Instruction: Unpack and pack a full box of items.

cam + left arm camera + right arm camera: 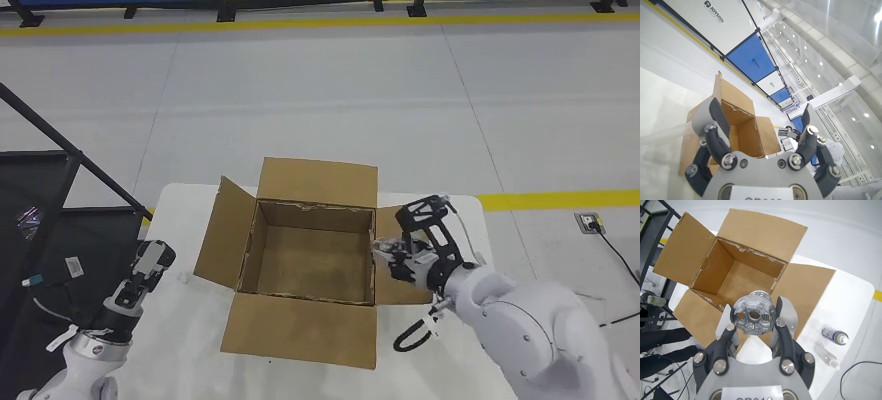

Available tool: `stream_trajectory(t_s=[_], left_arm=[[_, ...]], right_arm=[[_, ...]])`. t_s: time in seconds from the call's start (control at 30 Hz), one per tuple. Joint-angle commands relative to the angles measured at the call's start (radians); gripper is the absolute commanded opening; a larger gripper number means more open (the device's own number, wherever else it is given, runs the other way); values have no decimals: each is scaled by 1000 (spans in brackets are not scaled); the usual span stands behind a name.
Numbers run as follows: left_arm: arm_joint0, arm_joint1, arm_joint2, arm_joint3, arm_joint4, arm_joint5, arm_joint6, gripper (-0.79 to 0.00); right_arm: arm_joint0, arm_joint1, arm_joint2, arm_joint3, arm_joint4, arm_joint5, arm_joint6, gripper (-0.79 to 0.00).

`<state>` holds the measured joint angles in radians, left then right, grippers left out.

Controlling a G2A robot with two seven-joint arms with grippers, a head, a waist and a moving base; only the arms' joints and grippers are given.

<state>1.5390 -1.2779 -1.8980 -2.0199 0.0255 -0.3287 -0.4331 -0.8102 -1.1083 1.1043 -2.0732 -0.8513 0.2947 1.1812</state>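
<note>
**Box bare inside, hub held at the rim**

Holding a metal hub (754, 317) in the right gripper (755, 308), fingers clamped on its rim, at 3 o'clock of the cardboard box (305, 265), above that side's flap. Left gripper (761, 111) at 9 o'clock of the box, fingers spread apart, gripping nothing. All four flaps folded out, bare cardboard floor showing from above. On the table (185, 330) near the 3 o'clock flap, a spray can (834, 335) and a clear bottle (826, 356) lying side by side. Judging from that: unpacking done or almost, repacking hardly begun; no telling last out from first back in for the hub. Probably left: hub, can and bottle into the box
</note>
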Motion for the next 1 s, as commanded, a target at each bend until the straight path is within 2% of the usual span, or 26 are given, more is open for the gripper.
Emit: stream_trajectory(t_s=[0.0,0.2,0.4,0.63,0.83,0.9,0.93,0.97], left_arm=[[15,1,-12,-2,-6,-7,6,0],[56,3,-42,-17,-27,-22,27,0],[77,4,-51,-22,-34,-31,38,0],[77,4,-51,-22,-34,-31,38,0],[77,4,-51,-22,-34,-31,38,0],[77,4,-51,-22,-34,-31,38,0],[77,4,-51,-22,-34,-31,38,0],[77,4,-51,-22,-34,-31,38,0]], right_arm=[[122,-26,-125,103,8,33,-11,-785],[389,-151,-446,424,65,132,-96,-785],[530,-297,-652,732,139,175,-184,-785],[590,-450,-754,1075,220,168,-265,-785],[615,-543,-769,1305,274,105,-331,-785],[620,-568,-772,1358,281,90,-340,-508],[623,-579,-774,1381,283,83,-343,-465],[626,-590,-775,1403,284,77,-344,-456]])
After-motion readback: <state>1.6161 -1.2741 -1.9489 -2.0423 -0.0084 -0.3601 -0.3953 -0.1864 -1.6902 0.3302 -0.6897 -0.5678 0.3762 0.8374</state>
